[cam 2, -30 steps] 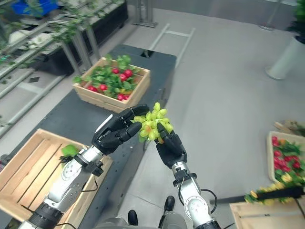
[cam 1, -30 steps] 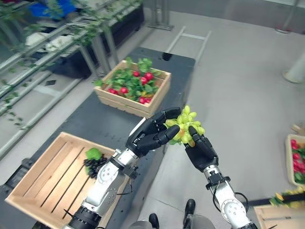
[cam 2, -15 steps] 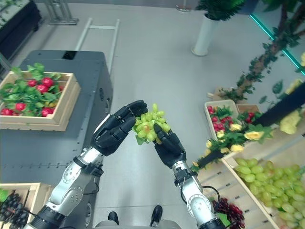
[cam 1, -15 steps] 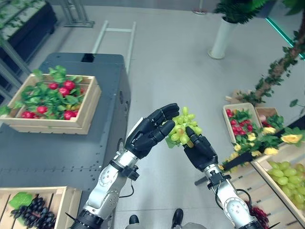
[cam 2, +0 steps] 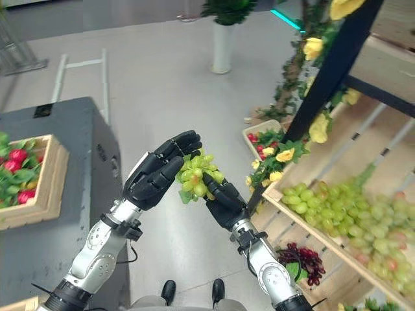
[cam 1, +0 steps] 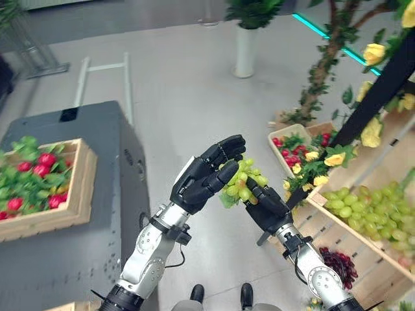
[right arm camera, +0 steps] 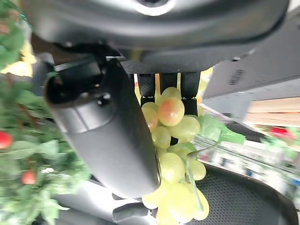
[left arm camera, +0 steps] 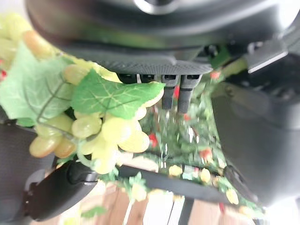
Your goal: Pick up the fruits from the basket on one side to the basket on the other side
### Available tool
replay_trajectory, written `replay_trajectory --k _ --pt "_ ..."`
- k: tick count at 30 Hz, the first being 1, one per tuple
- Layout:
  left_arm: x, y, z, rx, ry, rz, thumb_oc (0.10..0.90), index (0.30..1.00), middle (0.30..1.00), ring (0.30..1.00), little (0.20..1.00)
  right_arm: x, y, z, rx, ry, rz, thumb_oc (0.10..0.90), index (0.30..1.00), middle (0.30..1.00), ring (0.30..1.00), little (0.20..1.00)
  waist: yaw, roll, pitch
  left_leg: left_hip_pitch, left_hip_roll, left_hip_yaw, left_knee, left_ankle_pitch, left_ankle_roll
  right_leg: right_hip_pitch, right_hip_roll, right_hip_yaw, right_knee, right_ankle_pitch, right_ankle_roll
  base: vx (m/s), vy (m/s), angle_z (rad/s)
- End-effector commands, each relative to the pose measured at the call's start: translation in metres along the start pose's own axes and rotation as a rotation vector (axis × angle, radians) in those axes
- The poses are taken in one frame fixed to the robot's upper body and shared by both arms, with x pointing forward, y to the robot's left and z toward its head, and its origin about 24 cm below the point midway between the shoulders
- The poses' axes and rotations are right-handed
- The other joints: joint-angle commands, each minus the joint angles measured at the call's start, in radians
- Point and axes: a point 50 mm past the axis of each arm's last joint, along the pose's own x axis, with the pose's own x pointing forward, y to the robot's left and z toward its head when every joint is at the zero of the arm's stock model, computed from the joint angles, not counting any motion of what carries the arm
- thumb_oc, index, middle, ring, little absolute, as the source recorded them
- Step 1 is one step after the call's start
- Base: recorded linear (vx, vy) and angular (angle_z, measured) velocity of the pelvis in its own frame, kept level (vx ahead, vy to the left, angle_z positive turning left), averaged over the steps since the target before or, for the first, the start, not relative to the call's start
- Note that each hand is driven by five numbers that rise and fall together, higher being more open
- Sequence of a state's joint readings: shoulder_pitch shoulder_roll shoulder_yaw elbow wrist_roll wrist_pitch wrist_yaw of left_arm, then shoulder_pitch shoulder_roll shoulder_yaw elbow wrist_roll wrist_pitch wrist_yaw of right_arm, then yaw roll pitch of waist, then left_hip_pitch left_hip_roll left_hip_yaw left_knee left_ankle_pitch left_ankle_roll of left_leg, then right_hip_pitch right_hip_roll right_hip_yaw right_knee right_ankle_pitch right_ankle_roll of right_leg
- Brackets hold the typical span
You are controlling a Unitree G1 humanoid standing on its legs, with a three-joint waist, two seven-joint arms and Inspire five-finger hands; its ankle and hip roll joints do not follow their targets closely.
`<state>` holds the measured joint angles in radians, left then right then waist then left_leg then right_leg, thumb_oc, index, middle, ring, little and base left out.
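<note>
Glossy green grapes [cam 1: 239,185], matt black hands, pale raw-wood crate [cam 1: 83,194] on dull grey metal cabinet [cam 1: 71,259].

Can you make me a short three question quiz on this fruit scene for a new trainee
1. True or false: the green grape bunch is held by the right hand alone.
2. The crate of loose green grapes lies on which side of the robot? A) its left B) its right
3. Fill in: the dark grape bunch lies in a wooden ____ below the green grapes.

Key: 1 true; 2 B; 3 crate.
</note>
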<state>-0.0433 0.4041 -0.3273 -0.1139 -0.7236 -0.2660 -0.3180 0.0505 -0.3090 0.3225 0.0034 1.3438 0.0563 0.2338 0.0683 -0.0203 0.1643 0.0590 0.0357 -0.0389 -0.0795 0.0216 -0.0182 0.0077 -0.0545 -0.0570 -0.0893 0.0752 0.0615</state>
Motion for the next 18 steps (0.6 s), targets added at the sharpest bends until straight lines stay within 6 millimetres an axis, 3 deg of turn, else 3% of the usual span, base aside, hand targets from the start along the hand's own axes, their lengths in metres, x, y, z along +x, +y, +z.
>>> replay_trajectory --k 1,10,15,18 --pt "0.018 -0.012 0.038 -0.025 -0.227 -0.069 0.800 0.900 0.900 0.900 0.900 0.022 0.065 0.006 0.046 -0.024 0.417 0.400 0.300 0.300 0.300 0.300 -0.011 -0.009 -0.108 0.004 -0.024 -0.022 0.010 -0.032 -0.028 0.050 -0.061 -0.035 0.002 -0.042 0.055 0.01 0.269 -0.25" --pt "0.014 -0.010 0.038 -0.043 -0.177 -0.176 0.800 0.900 0.900 0.900 0.900 0.016 0.061 -0.004 0.044 0.142 0.523 0.400 0.300 0.300 0.300 0.300 -0.007 -0.025 -0.085 0.047 -0.065 -0.004 0.000 -0.075 0.032 -0.006 -0.143 -0.036 0.061 0.007 0.132 -0.05 0.196 0.03" --pt "0.014 -0.014 0.038 -0.040 -0.141 -0.283 0.800 0.900 0.900 0.900 0.900 0.011 0.050 -0.001 0.018 0.149 0.475 0.400 0.300 0.300 0.300 0.300 -0.019 -0.025 -0.078 0.045 -0.087 0.007 0.011 -0.091 0.057 -0.048 -0.168 -0.017 0.103 0.020 0.149 -0.06 0.189 -0.17" --pt "0.016 -0.017 0.038 -0.067 -0.134 -0.316 0.800 0.900 0.900 0.900 0.900 0.008 0.044 -0.002 0.028 0.140 0.447 0.400 0.300 0.300 0.300 0.300 -0.035 -0.027 -0.067 0.051 -0.098 0.026 0.014 -0.106 0.069 -0.088 -0.188 0.003 0.124 0.084 0.156 -0.05 0.174 -0.23"
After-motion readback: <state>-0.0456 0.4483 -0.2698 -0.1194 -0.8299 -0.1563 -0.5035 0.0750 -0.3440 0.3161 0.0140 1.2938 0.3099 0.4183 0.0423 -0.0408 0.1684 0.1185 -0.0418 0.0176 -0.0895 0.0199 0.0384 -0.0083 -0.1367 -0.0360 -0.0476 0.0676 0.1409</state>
